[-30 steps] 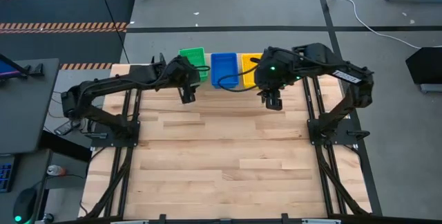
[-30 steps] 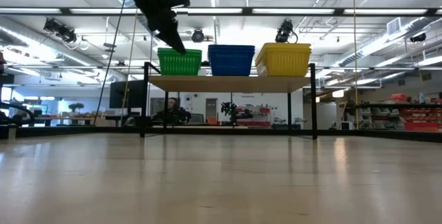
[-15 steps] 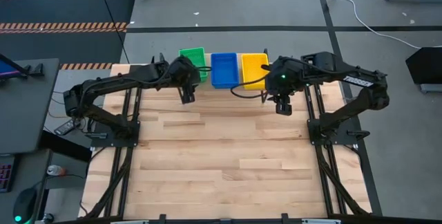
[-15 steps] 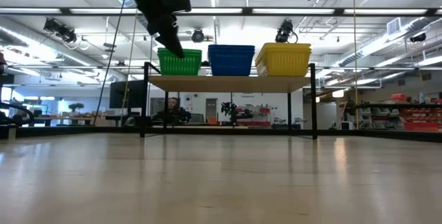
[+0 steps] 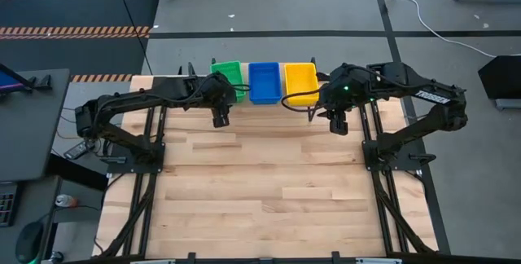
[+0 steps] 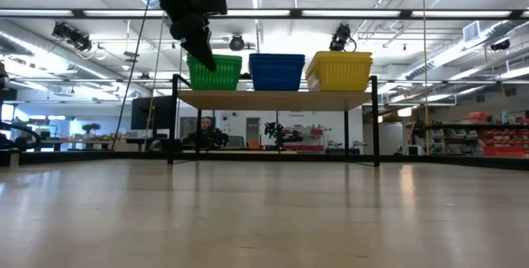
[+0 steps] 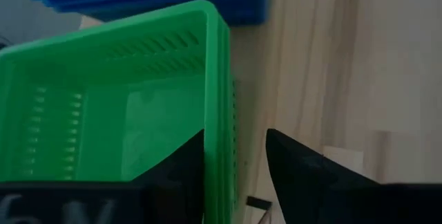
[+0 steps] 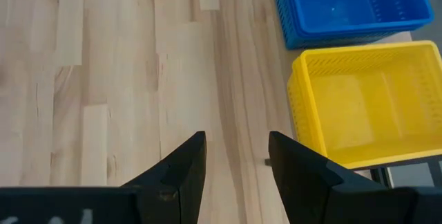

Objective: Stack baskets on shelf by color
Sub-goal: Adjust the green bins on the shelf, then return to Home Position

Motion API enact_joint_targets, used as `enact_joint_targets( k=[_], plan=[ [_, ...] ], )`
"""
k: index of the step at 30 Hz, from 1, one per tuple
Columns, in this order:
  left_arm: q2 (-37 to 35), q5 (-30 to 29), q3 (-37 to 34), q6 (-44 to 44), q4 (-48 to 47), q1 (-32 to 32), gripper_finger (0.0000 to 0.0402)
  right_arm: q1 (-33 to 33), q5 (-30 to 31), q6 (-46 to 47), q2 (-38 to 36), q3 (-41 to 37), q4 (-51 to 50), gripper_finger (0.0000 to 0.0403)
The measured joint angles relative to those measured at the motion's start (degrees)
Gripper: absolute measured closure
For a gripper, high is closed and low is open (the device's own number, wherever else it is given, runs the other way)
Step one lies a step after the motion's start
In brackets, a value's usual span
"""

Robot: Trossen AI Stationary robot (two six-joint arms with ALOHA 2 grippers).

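Note:
Three stacks of baskets stand side by side on the low wooden shelf at the table's far edge: green at the left, blue in the middle, yellow at the right. My left gripper is open at the green stack's near wall, one finger inside the top basket and one outside. It also shows in the high view. My right gripper is open and empty above the bare tabletop, near the yellow stack and on its near side; it also shows in the high view. My left gripper comes at the top green basket's near wall from the table's left side, slanting down. The inner finger lies right at the wall, and the outer finger stands off it with a gap. Whether the inner finger touches the wall I cannot tell.
The slatted wooden tabletop lies open on the near side of the shelf. Black arm frames stand at its left and right sides. A black cable loops from my right arm near the blue and yellow stacks.
My right gripper has moved toward the table's right edge and a little toward its near edge, away from the blue and yellow stacks, staying open and empty. My left gripper has stayed at the green stack.

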Motion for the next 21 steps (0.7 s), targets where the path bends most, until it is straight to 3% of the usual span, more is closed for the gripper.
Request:
enact_joint_targets(
  k=[21],
  plan=[
    [-0.04,-5.14,-0.02,-1.84,-5.11,-2.37,0.0260,0.00,0.04,0.20,0.04,0.00,0.15,0.0238]
  ],
)
